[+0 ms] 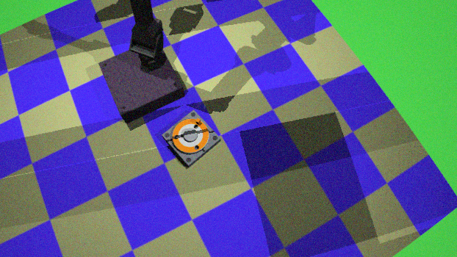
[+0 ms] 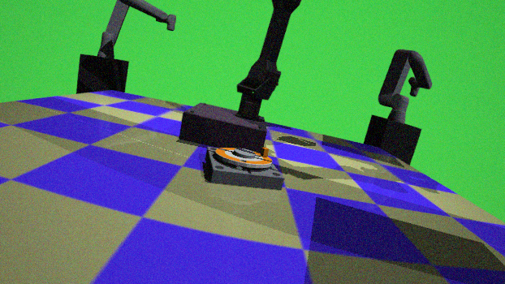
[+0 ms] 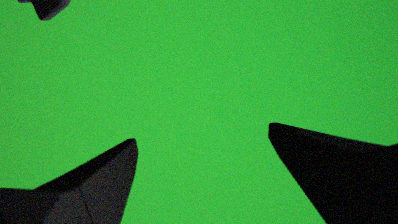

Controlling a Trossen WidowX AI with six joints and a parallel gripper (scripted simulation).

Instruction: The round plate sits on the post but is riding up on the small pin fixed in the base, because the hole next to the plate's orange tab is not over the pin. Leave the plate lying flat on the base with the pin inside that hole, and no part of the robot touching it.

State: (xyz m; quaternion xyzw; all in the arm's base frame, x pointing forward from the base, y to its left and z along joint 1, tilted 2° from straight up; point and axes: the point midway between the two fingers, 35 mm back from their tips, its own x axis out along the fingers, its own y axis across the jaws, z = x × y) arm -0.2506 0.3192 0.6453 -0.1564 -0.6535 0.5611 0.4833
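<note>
The round plate (image 1: 180, 144) (image 2: 223, 154), with an orange outer ring and white inner ring, sits around the grey post (image 1: 190, 136) (image 2: 245, 153) on the square grey base (image 1: 207, 147) (image 2: 243, 179). Its orange tab (image 1: 198, 122) (image 2: 265, 152) stands up on the side towards the top in the top view and on the right in the exterior view. A dark hole (image 1: 196, 125) lies just inside the tab. In the exterior view a gap shows under the plate's near edge. I cannot make out the pin. My gripper (image 3: 204, 137) is open and empty, with only green background between its fingers, away from the plate.
My arm's dark mounting block (image 1: 141, 86) (image 2: 223, 127) stands close behind the base. Two other grey arms, one at the left (image 2: 115, 26) and one at the right (image 2: 395, 77), stand on dark blocks at the back. Dark shadows cross the checkered floor.
</note>
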